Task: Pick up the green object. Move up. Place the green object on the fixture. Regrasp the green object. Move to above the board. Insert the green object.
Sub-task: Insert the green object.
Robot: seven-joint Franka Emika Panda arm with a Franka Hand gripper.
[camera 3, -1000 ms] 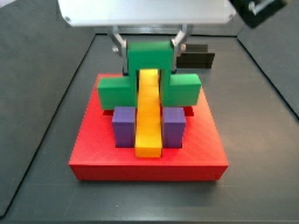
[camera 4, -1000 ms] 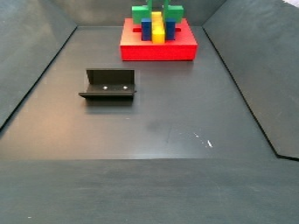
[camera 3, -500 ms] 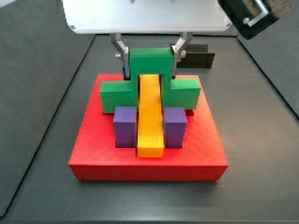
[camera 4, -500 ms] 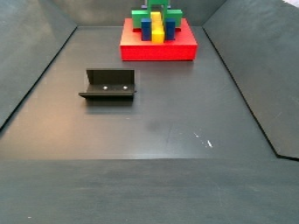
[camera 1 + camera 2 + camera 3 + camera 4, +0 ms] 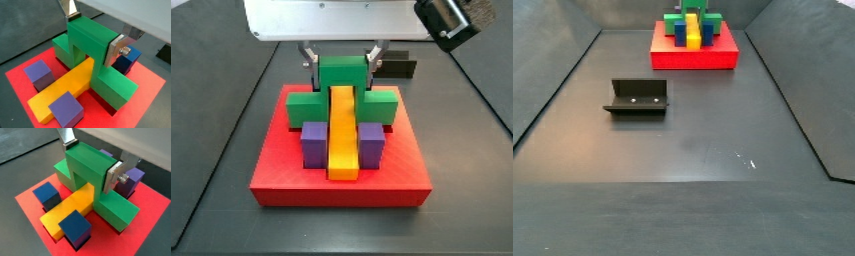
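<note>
Lowered slightly: green object | bright, arch-shaped, straddling yellow bar | gripper fingers clamp its upright

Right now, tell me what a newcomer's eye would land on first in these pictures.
The bright green object stands out first, straddling the long yellow bar on the red board, with the gripper closed on its upright top. Purple pegs flank the bar. Off to the side, the small dark fixture sits alone on the grey floor, apart from the board.
</note>
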